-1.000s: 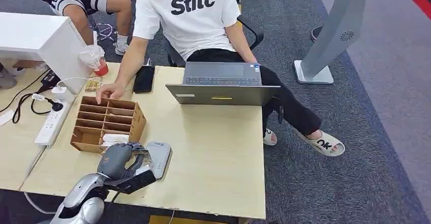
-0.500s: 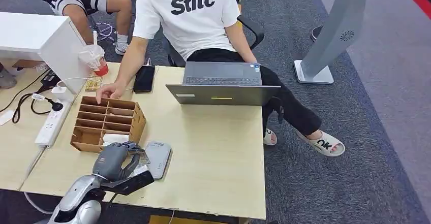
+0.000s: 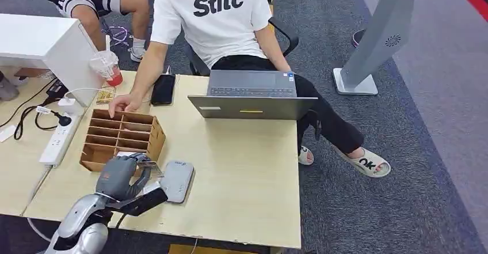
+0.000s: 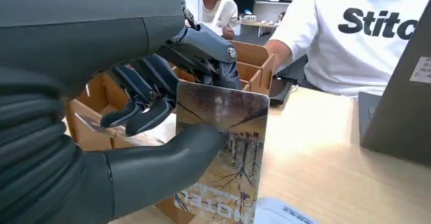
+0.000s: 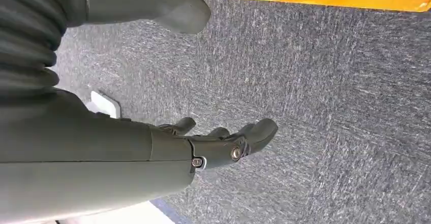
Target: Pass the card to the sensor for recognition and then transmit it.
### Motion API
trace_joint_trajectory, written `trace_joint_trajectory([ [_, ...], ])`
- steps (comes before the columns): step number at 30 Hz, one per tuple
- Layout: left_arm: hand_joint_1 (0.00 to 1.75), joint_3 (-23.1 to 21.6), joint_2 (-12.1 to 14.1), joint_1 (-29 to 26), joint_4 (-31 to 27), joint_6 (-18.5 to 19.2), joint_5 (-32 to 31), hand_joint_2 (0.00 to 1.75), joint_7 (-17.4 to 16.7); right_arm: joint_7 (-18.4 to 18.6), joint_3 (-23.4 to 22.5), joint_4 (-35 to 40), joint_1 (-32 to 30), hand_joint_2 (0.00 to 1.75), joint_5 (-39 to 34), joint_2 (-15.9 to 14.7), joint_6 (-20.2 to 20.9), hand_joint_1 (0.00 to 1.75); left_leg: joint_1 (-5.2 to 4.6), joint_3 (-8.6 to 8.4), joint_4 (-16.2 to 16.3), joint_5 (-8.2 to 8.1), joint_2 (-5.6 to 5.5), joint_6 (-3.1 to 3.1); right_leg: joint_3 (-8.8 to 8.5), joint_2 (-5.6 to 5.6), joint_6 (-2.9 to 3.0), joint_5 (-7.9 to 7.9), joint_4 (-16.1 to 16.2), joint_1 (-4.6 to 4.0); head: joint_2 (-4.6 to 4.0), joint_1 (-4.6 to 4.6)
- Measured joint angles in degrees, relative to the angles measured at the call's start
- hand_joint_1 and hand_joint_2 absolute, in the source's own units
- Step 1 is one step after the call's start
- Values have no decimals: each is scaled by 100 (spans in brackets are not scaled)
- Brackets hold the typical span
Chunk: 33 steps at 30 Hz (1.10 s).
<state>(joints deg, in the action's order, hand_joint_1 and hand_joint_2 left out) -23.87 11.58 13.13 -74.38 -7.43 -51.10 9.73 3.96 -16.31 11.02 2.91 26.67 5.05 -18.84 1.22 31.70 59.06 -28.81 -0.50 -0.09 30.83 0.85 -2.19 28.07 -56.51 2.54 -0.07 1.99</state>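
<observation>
My left hand (image 4: 152,132) pinches the card (image 4: 223,153) between thumb and fingers, upright, printed face out, so the flat side can be turned down to the sensor (image 3: 176,180). The card hangs just beside the cardboard organizer (image 3: 122,139), near the sensor's edge on the worktop (image 3: 241,173). Open room lies toward the laptop (image 3: 251,98). A person's hand (image 3: 124,103) rests on the organizer's far rim. My right hand (image 5: 223,142) hangs over carpet, fingers loosely apart, holding nothing.

"Stitc" on the person's white shirt (image 3: 216,12); "OK" on a sandal (image 3: 367,163).
</observation>
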Motion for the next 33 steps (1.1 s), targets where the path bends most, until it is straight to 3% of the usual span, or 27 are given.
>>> trace_joint_trajectory([
  [18, 175, 258, 98, 530, -72, -190, -238, 175, 72, -160, -212, 2, 2, 175, -18, -2, 7, 0, 0, 0, 0, 4, -1, 0, 1, 0, 1, -2, 0, -1, 0, 0],
  [33, 175, 680, 606, 2253, -151, 88, -455, 175, -284, 11, -212, 2, 4, 175, 238, -13, 26, 0, 2, 2, 0, 13, -3, -5, 2, 0, 2, -12, -4, -1, 0, -2],
])
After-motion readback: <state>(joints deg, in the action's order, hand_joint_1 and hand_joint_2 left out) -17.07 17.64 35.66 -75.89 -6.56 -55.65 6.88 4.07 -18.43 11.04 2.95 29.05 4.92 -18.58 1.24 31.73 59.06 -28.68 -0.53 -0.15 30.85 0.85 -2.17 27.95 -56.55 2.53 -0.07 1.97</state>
